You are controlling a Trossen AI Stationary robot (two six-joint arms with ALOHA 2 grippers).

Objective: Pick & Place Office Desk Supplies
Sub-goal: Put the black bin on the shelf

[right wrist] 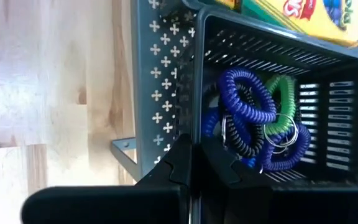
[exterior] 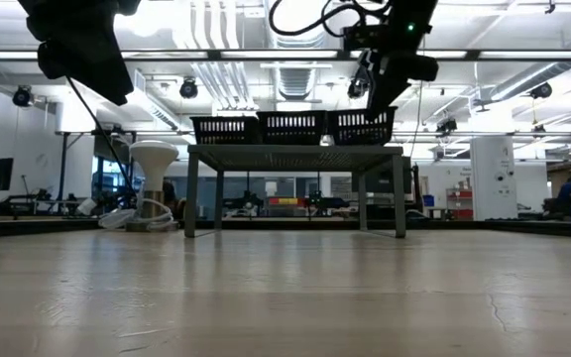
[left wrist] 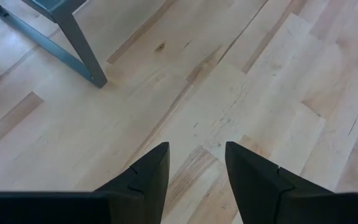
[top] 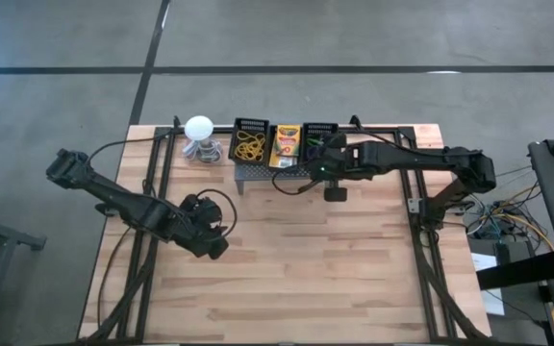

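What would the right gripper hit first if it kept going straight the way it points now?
Most likely the near rim of the black basket on the grey stand, or the coiled loops inside it. The right gripper, fingers shut, points right at that edge; depth is unclear.

Grey concrete floor (top: 354, 34) (dark seams) — ceiling strip lights (exterior: 266, 56) beyond.

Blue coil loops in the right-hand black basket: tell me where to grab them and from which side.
Grip the topmost arc of the blue coil loops, coming straight down through the open top of the black basket. Its mesh walls block every side, and the raised arc gives fingers something to close around. The green loop lies tangled alongside and may lift too. The right end effector sits shut at the basket's edge.
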